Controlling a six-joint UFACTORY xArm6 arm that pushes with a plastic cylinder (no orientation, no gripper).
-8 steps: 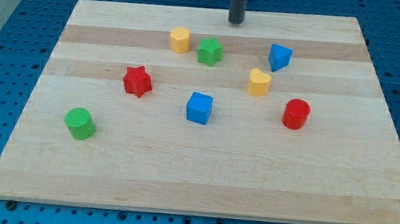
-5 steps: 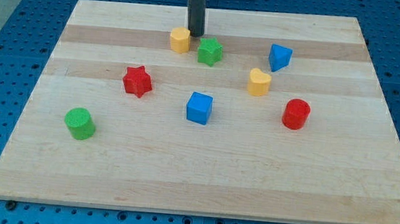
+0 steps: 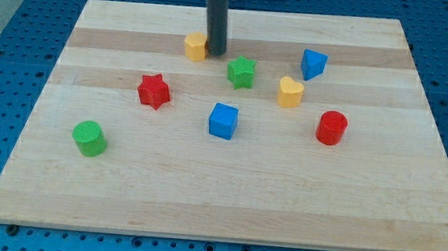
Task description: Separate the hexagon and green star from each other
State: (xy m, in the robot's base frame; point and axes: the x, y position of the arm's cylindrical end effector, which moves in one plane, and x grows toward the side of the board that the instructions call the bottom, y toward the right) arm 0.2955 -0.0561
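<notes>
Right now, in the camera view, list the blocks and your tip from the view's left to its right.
Green cylinder → red star → yellow hexagon → my tip → blue cube → green star → yellow heart → blue triangle → red cylinder.

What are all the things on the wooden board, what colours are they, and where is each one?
yellow hexagon: 1, yellow, near the view's top, just left of the rod
green star: 1, green, right of and below the rod
blue triangle block: 1, blue, upper right
yellow heart: 1, yellow, below the triangle block
red cylinder: 1, red, right side
blue cube: 1, blue, middle
red star: 1, red, left of middle
green cylinder: 1, green, lower left
wooden board: 1, light wood, under everything
my tip: 1, dark, between the hexagon and green star
</notes>
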